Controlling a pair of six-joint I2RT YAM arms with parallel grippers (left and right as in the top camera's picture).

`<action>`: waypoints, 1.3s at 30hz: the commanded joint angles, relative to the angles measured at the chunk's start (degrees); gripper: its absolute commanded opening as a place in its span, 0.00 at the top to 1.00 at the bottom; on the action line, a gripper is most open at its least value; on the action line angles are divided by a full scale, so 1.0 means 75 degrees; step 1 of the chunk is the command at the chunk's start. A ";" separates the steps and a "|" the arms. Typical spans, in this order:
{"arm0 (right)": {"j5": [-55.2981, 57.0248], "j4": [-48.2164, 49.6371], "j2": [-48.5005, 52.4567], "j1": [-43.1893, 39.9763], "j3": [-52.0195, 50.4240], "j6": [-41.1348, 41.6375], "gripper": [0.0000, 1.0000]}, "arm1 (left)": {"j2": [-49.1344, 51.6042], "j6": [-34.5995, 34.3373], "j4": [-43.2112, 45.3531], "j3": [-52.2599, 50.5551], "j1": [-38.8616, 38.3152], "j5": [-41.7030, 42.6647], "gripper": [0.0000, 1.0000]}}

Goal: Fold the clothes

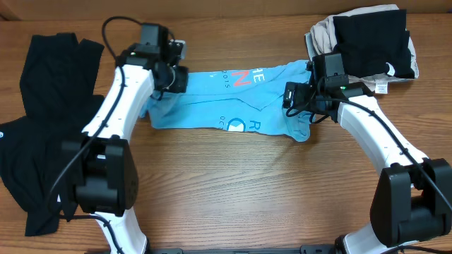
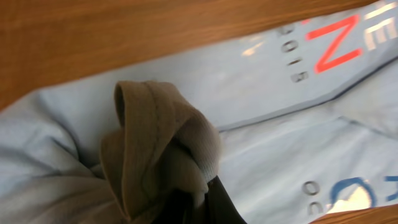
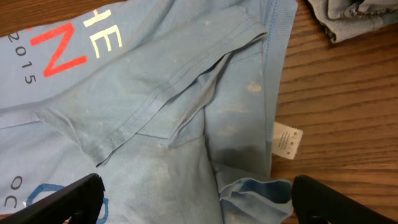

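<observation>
The light blue T-shirt [image 1: 226, 99] lies folded into a long band across the middle of the table, with its red and white lettering facing up. My left gripper [image 1: 175, 77] is at the band's left end. In the left wrist view it [image 2: 186, 202] is shut on a bunched, shadowed fold of the shirt [image 2: 292, 149]. My right gripper [image 1: 289, 97] is at the band's right end. In the right wrist view it [image 3: 196, 202] is wide open, with its fingers either side of the shirt's crumpled edge [image 3: 186, 112]. A white label [image 3: 287, 140] sticks out of the shirt onto the wood.
A large plain black garment [image 1: 42, 134] is spread at the left edge of the table. A stack of folded beige and black clothes [image 1: 367, 42] sits at the back right, and its corner shows in the right wrist view [image 3: 354, 15]. Bare wood lies in front of the shirt.
</observation>
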 commanded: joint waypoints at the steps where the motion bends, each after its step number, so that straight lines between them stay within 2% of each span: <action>1: -0.0015 0.0020 -0.0236 -0.0023 0.0213 -0.0017 0.00 | 0.0029 0.0149 0.0102 0.0420 -0.0367 -0.0023 0.96; 15: -0.0020 -0.0012 -0.0236 -0.0117 0.0213 0.0216 0.00 | 0.0358 0.0149 0.0641 0.0420 -0.1702 -0.0026 0.94; 16: -0.0023 -0.0015 -0.0236 -0.0149 0.0213 0.0216 0.00 | 0.0376 0.0149 0.0717 0.0420 -0.1775 -0.0026 0.84; 18: -0.0114 -0.0012 -0.0236 -0.0221 0.0213 0.0219 0.00 | 0.0379 0.0146 0.0851 0.0423 -0.1862 -0.0050 0.32; 19: -0.0172 -0.0015 -0.0236 -0.0259 0.0213 0.0213 0.00 | 0.0367 0.0134 0.0851 0.0478 -0.1874 -0.0111 0.13; 20: -0.0236 -0.0012 -0.0236 -0.0300 0.0213 0.0213 0.00 | 0.0364 0.0029 0.0743 0.0606 -0.1853 -0.0192 0.00; 24: -0.0358 -0.0009 -0.0236 -0.0434 0.0213 0.0207 0.00 | 0.0353 -0.0478 -0.0548 0.1693 -0.1437 -0.0227 0.00; 29: -0.0358 -0.0009 -0.0236 -0.0452 0.0210 0.0178 0.00 | 0.0353 -0.1241 -0.2669 0.3031 -0.0396 -0.0195 0.00; 34: -0.0356 -0.0006 -0.0236 -0.0452 0.0210 0.0169 0.00 | 0.0437 -0.1556 -0.3722 0.2844 0.0597 0.0408 0.00; 39: -0.0356 0.0017 -0.0236 -0.0452 0.0210 0.0146 0.00 | 0.0443 -0.1376 -0.3416 0.1848 0.0787 0.0667 0.04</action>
